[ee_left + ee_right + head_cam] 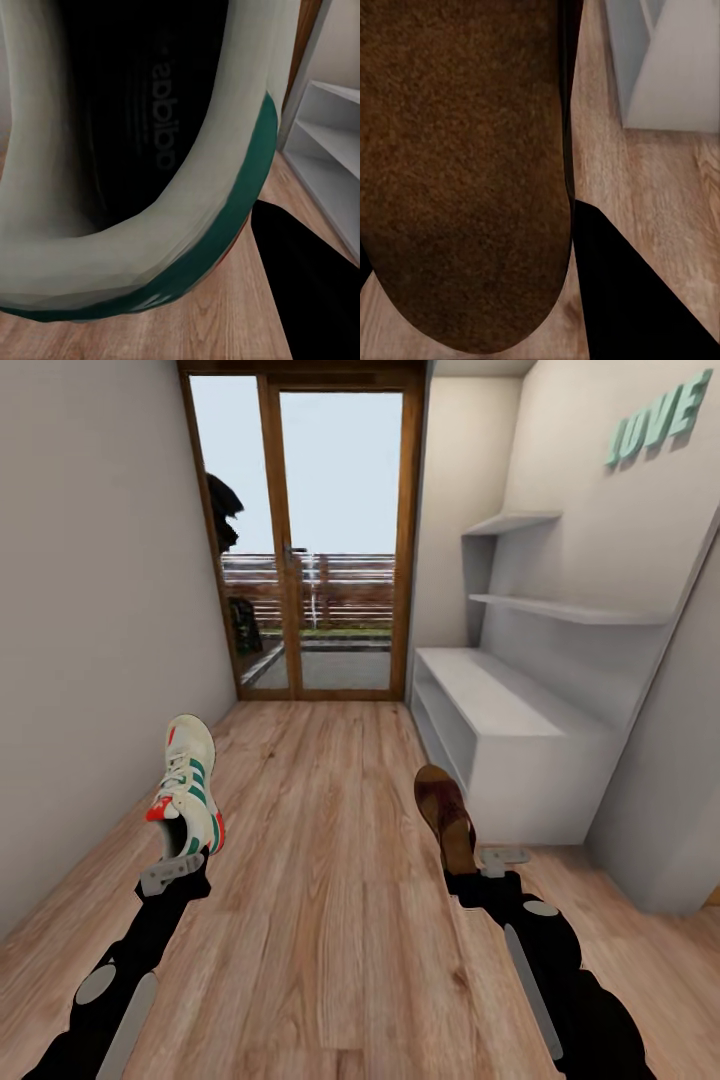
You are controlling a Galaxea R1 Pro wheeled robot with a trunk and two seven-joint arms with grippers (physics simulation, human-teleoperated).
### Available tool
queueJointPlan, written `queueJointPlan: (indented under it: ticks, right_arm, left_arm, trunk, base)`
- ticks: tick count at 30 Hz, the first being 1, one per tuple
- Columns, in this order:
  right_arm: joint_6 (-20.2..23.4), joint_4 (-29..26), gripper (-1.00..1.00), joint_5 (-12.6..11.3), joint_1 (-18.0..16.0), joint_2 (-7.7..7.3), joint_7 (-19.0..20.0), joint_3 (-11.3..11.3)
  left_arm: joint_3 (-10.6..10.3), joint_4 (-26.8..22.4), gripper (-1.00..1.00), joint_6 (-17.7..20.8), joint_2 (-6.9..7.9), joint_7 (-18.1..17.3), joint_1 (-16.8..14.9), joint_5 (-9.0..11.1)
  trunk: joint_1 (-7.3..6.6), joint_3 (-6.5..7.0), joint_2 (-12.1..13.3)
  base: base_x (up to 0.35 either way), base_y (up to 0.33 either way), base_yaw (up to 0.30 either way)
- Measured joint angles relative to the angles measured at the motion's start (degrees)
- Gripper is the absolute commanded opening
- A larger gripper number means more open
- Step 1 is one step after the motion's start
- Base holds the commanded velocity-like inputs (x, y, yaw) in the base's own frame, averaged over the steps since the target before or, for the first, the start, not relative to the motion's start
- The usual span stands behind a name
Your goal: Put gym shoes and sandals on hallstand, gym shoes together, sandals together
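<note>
The left gripper (172,870) held a gym shoe (188,785) by its heel, toe pointing away; the right gripper (478,866) likewise clasped a sandal (445,815) in its jaws.

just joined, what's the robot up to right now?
It is in a corridor carrying footwear. The left end effector holds a white gym shoe with green stripes, and the right end effector holds a brown sandal, both above the wood floor. The grey hallstand stands ahead on the right; its bench top and the shelf parts in view hold nothing yet. A glass door closes the far end.
</note>
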Motion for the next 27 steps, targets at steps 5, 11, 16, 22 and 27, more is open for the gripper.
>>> queueJointPlan:
  ticks: [5, 11, 16, 22, 27]
  right_arm:
    - [0.03, -0.21, -1.00, -0.12, 0.00, 0.00, -0.07, 0.00]
    - [0.03, -0.21, -1.00, -0.13, 0.00, 0.00, -0.20, 0.06]
    - [0.03, -0.16, -1.00, -0.15, 0.00, 0.02, -0.21, 0.09]
    - [0.02, -0.15, -1.00, -0.14, 0.00, 0.06, -0.26, 0.20]
    - [0.01, -0.15, -1.00, -0.14, 0.00, 0.08, -0.28, 0.31]
  left_arm:
    - [-0.05, 0.00, -1.00, 0.02, 0.00, 0.01, 0.00, 0.03]
    - [-0.08, 0.00, -1.00, 0.02, 0.00, 0.00, 0.00, 0.08]
    - [-0.09, 0.00, -1.00, 0.02, 0.00, 0.00, -0.01, 0.09]
    - [-0.09, 0.00, -1.00, 0.02, 0.00, -0.03, 0.00, 0.09]
    - [-0.09, -0.02, -1.00, 0.02, 0.00, -0.06, 0.00, 0.09]
  trunk:
    - [0.00, 0.00, 0.00]
    - [0.00, 0.00, 0.00]
    - [0.00, 0.00, 0.00]
    - [0.00, 0.00, 0.00]
    - [0.00, 0.00, 0.00]
  base:
    - [0.348, 0.000, 0.000]
    - [0.348, 0.000, 0.000]
    - [0.348, 0.000, 0.000]
    - [0.348, 0.000, 0.000]
    - [0.348, 0.000, 0.000]
